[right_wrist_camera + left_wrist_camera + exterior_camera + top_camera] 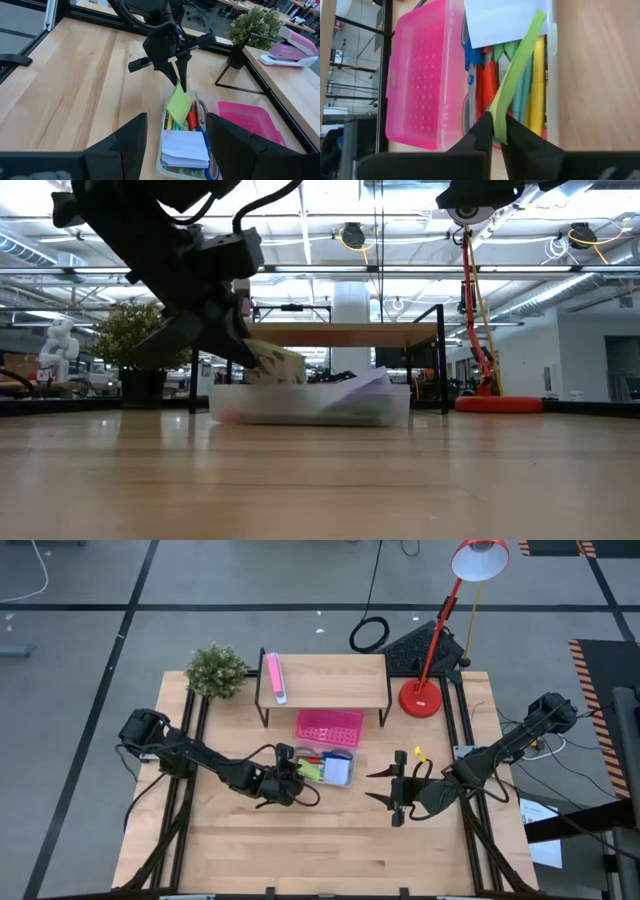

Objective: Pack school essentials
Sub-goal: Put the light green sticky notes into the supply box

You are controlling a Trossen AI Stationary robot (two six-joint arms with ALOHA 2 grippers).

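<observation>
1. Two grippers are mine, but only one is busy. My left gripper (291, 775) is clamped on a lime-green note pad (179, 104), pinching it by one corner so it hangs tilted, its free edge reaching down toward the clear box (186, 142).

2. That box sits on the bench (300, 850) near the middle, just in front of the pink tray (328, 727). It already holds scissors (469, 65), pens (538, 85) and a pale-blue note pad (184, 148) lying flat at the end nearer my right arm.

3. What matters next — the green pad hangs directly over the box's end nearer my left arm, above the pens, with the blue pad farther along the box's long axis. The box runs lengthwise away from my left gripper, so I judge the pad needs only to go straight down and be let go.

4. The risk, as I see it: held by a corner, the pad may land on edge against the pens rather than flat.

5. My right gripper (398, 788) waits above the bench well apart from the box, its fingers about half open and holding nothing — the left is plainly the nearer one.
</observation>
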